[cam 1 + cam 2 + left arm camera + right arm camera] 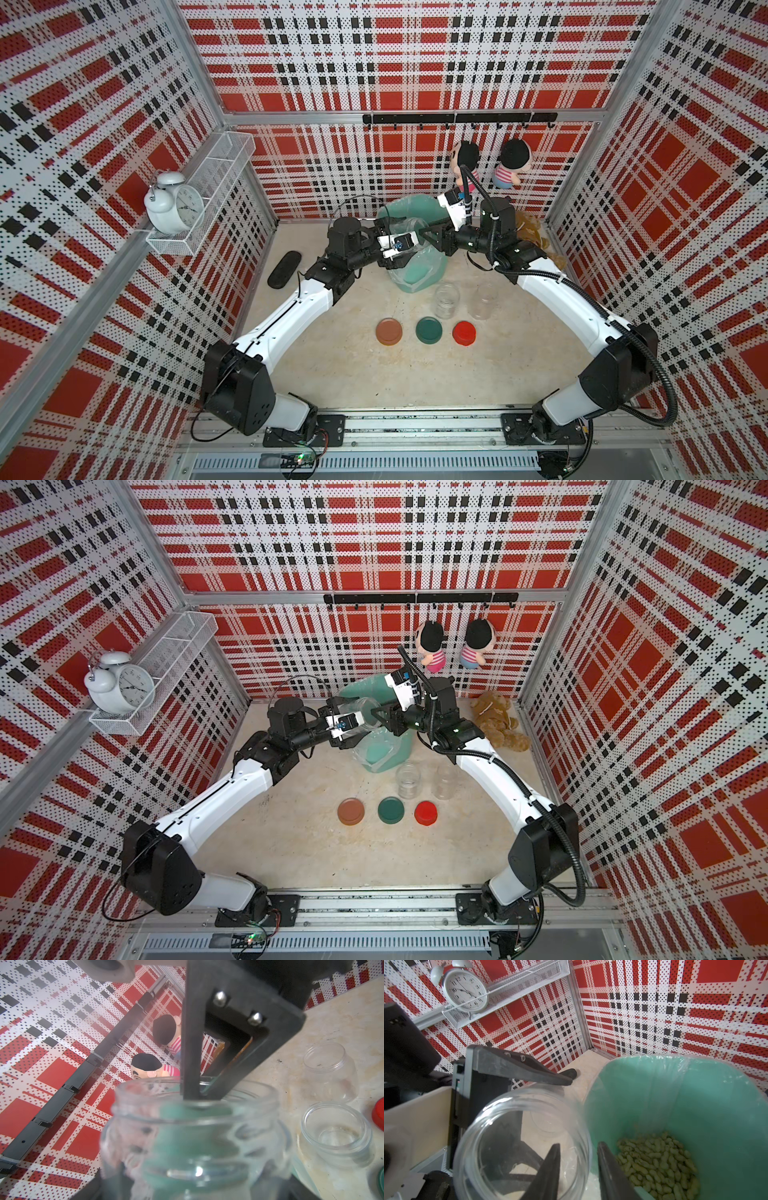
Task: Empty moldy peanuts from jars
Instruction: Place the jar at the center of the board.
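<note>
Right wrist view: the right gripper (pixel 578 1144) straddles the mouth of the held jar (pixel 519 1136), one finger inside, one outside; whether it truly pinches the glass I cannot tell. The left gripper (pixel 397 244) clamps that jar's body, tipped over the teal bin (pixel 695 1105) where the moldy peanuts (pixel 658 1167) lie. Emptied, it seems; next, probably a handover needing firm rim grip. Both forearms reach inward, meeting above the bin.
</note>
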Motion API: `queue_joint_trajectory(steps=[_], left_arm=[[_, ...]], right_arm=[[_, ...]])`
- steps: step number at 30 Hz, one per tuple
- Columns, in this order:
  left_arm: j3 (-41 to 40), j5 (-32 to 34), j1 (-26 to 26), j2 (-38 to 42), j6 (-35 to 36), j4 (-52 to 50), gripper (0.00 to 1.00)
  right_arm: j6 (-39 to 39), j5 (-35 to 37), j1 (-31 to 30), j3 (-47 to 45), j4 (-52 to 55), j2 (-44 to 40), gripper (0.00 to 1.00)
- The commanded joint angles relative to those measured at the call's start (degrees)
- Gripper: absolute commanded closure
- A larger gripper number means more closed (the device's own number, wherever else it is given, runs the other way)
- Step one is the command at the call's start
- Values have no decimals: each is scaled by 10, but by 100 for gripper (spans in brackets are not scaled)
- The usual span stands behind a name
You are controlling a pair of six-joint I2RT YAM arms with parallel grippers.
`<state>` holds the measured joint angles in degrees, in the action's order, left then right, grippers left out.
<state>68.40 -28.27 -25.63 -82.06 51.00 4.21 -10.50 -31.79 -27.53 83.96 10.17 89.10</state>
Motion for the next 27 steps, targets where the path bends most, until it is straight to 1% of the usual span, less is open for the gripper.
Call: queue_joint_trajectory(steps=[1, 4, 7, 8, 13, 16, 17, 21, 23, 26, 27], left_arm=[[5, -10, -7, 20, 4, 21, 100], [7, -9, -9, 20, 4, 22, 100], [8, -8, -14, 20, 6, 21, 100], [8, -8, -15, 21, 5, 21, 100], [9, -6, -19, 21, 7, 21, 100], [11, -6, -19, 21, 8, 21, 100], [12, -6, -20, 21, 9, 22, 100], [12, -5, -19, 21, 10, 23, 100], [12, -2, -19, 21, 10, 23, 100], [9, 3, -19, 23, 10, 26, 100], [7, 5, -19, 23, 9, 29, 100]], right_arm=[[5, -5, -8, 19, 13, 10, 69], [8, -7, -9, 25, 25, 15, 74], [11, -4, -12, 28, 32, 17, 73], [11, -4, -13, 28, 33, 18, 73], [16, -4, -14, 36, 50, 21, 63], [21, 5, -15, 38, 62, 23, 64], [22, 7, -15, 37, 63, 22, 65], [23, 9, -15, 34, 63, 21, 75], [23, 10, -15, 34, 63, 19, 76], [24, 8, -15, 31, 58, 16, 84], [24, 7, -15, 30, 56, 16, 88]])
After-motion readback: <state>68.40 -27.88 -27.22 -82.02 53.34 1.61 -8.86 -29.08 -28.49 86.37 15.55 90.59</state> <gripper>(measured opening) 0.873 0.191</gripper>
